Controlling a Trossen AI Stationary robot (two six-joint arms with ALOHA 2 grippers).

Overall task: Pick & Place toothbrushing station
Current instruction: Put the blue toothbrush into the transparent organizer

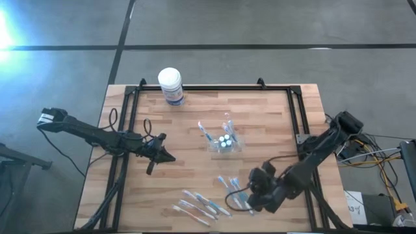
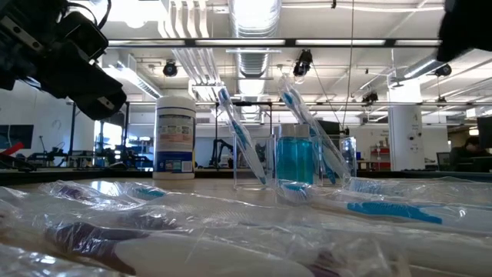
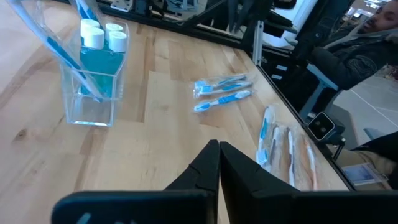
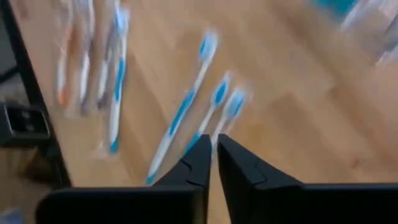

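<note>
Station: clear holder (image 1: 225, 142) mid-bench, upright; two or so brushes standing in it plus blue bottles with white caps (image 3: 102, 36).
Done so far: looks like a couple of brushes already loaded in holder; judged partly filled.
Left to do: loose wrapped brushes (image 1: 198, 205) at near edge of bench (image 1: 273, 117), another small bunch (image 1: 233, 188) just beside right pincer; these likely yet to go in.
Left pincer (image 1: 167, 157): fingers together, nothing held, hovering over bench left of holder, well apart from it.
Right pincer (image 1: 251, 201): fingers nearly together, nothing seen between them; low over the small brush bunch near bench's near-right area; contact with brushes cannot be told.
Right wrist view: blurred; brushes (image 4: 193, 99) lying ahead of fingertips, none clamped.
Left wrist view: holder (image 3: 93, 81) ahead and off to one side, brush bunches (image 3: 222, 92) farther on, fingers (image 3: 208, 168) pressed shut.
Tub: white tub with blue label (image 1: 170, 85) at far edge of bench, upright, well apart from holder, not part of the job.
Step in hand: judged between picks, right arm lined up on the loose bunch.
Progress guess: under halfway, most brushes on bench not in holder.
Risk: plastic wrap slippery, brushes lie close together, easy to grab two or miss.
Person: partly visible beyond bench in left wrist view, clear of arms.
</note>
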